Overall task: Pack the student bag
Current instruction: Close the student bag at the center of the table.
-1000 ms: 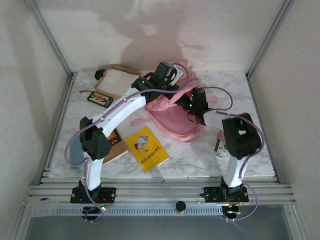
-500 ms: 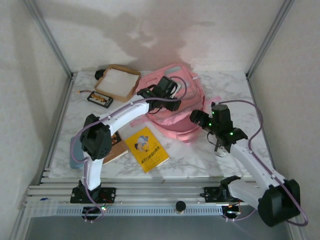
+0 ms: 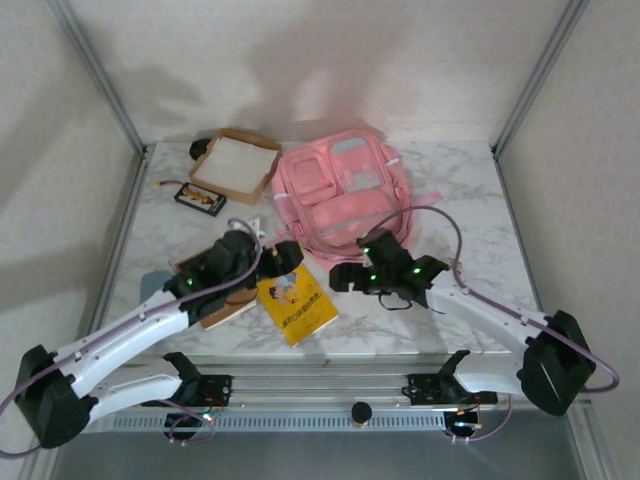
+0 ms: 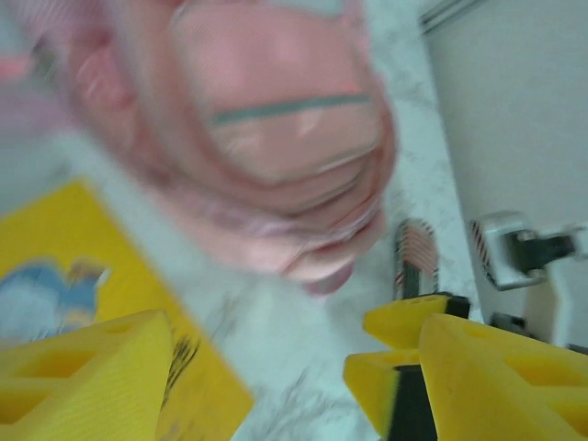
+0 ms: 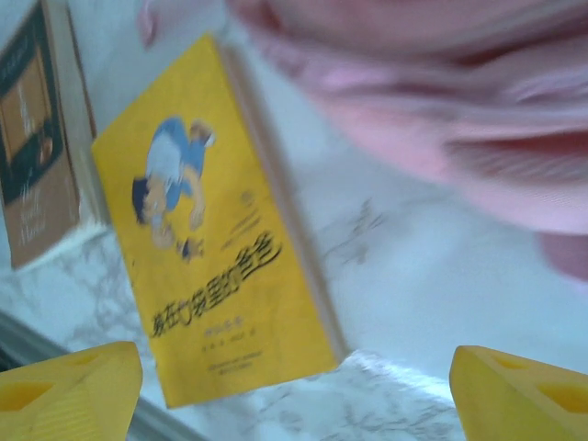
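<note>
Pink student bag (image 3: 340, 195) lies flat; cardboard tray (image 3: 262, 180) holds white sheet (image 3: 238, 160); left tool (image 4: 262, 360), right tool (image 5: 294, 390) spread apart.

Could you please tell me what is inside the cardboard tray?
A flat white pad fills the cardboard tray almost to its rim. Anything beneath the pad is covered, so I cannot tell whether more is in there.

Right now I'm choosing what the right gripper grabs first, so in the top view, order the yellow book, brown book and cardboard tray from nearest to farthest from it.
1. Yellow book, just left of the right gripper.
2. Brown book, farther left, partly under the left arm.
3. Cardboard tray, far back on the left.
</note>
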